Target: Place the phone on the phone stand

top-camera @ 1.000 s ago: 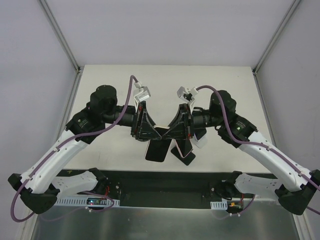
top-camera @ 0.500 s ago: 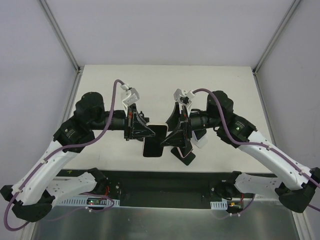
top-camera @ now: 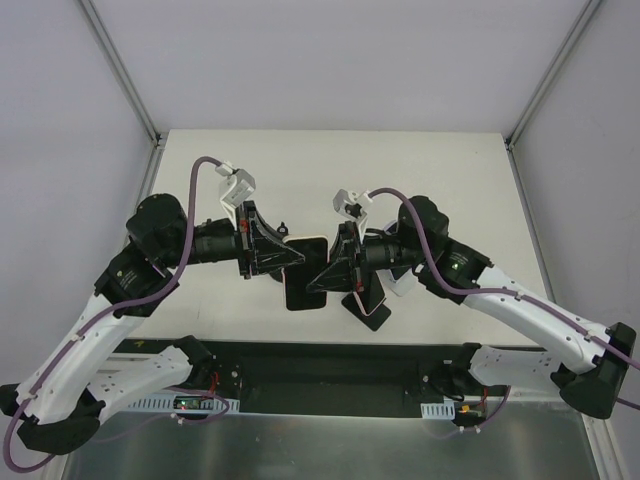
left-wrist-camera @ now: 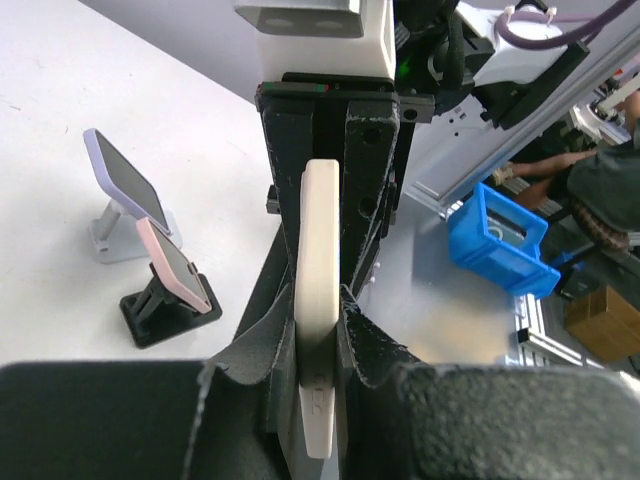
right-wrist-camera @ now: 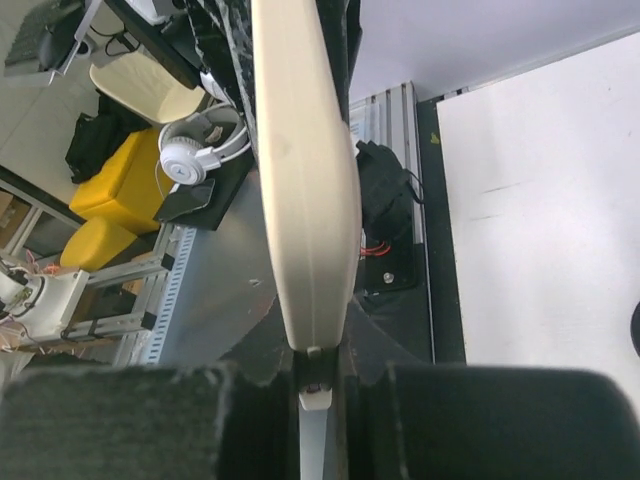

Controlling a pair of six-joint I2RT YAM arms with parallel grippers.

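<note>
A phone in a cream case (top-camera: pixel 305 276), dark screen up, hangs in the air above the table's front middle, held from both sides. My left gripper (top-camera: pixel 288 257) is shut on its left edge, my right gripper (top-camera: pixel 324 276) on its right edge. In the left wrist view the phone (left-wrist-camera: pixel 319 290) stands edge-on between my fingers (left-wrist-camera: pixel 320 335). In the right wrist view its cream edge (right-wrist-camera: pixel 305 190) runs up from my fingers (right-wrist-camera: pixel 315 350). A black stand (left-wrist-camera: pixel 160 310) bearing a pink phone (left-wrist-camera: pixel 172 266) sits below, to the right in the top view (top-camera: pixel 368 301).
A white stand (left-wrist-camera: pixel 112 232) with a lilac phone (left-wrist-camera: pixel 125 183) stands just beyond the black stand, and shows in the top view (top-camera: pixel 401 281). The black front rail (top-camera: pixel 320 365) runs along the near table edge.
Both arms have shifted left together with the phone held between them. The phone has risen a little and moved away from the black stand. The left wrist has turned.
</note>
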